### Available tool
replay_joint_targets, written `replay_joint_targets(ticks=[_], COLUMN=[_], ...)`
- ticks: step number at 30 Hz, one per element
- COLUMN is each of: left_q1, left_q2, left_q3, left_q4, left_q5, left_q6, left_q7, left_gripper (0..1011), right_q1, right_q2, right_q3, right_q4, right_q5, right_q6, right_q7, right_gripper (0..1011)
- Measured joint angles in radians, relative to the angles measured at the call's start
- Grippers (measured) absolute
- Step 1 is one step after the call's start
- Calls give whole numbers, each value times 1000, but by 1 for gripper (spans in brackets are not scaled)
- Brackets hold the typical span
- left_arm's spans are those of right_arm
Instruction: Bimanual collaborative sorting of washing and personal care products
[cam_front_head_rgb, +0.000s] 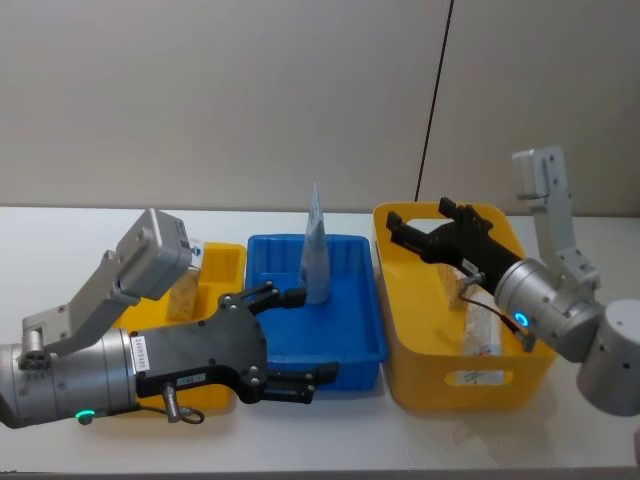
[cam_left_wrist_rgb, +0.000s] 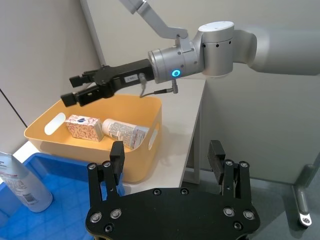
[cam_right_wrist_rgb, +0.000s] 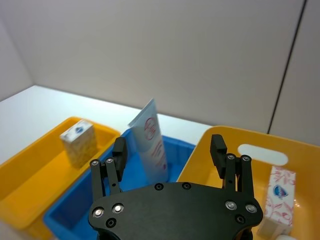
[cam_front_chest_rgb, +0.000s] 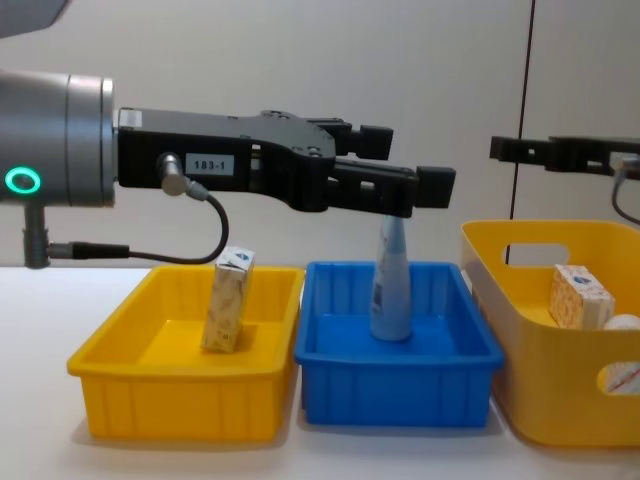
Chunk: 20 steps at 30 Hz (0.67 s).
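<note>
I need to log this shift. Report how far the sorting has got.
Done: one floral carton stands in the yellow tray, and the tube stands in the blue tray. In hand: nothing; the left tool and right tool are both open. Left: a carton and a bottle lie in the yellow basket.

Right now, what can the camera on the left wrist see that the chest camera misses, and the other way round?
Left wrist only: most of the white tube lying beside the floral carton in the big yellow basket. Chest only: the yellow tray with a carton standing in it. Both: the blue tray, the upright pale tube, and both open grippers.
</note>
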Motion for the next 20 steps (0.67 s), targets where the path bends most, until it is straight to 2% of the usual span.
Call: replay_joint_targets(ticks=[6, 9, 20], left_q1=[0, 0, 0], left_q2=[0, 0, 0], left_q3=[0, 0, 0], left_q4=[0, 0, 0], left_q5=[0, 0, 0], left_q6=[0, 0, 0], left_q7=[0, 0, 0], left_gripper=[1001, 1001, 1001], right_q1=[-16, -25, -64], right_q2=[46, 64, 93], right_q3=[-10, -15, -26], right_q4=[-12, -21, -63], right_q5=[32, 41, 49], right_q6=[18, 25, 40], right_q7=[97, 124, 139], right_gripper=[1003, 1003, 1003])
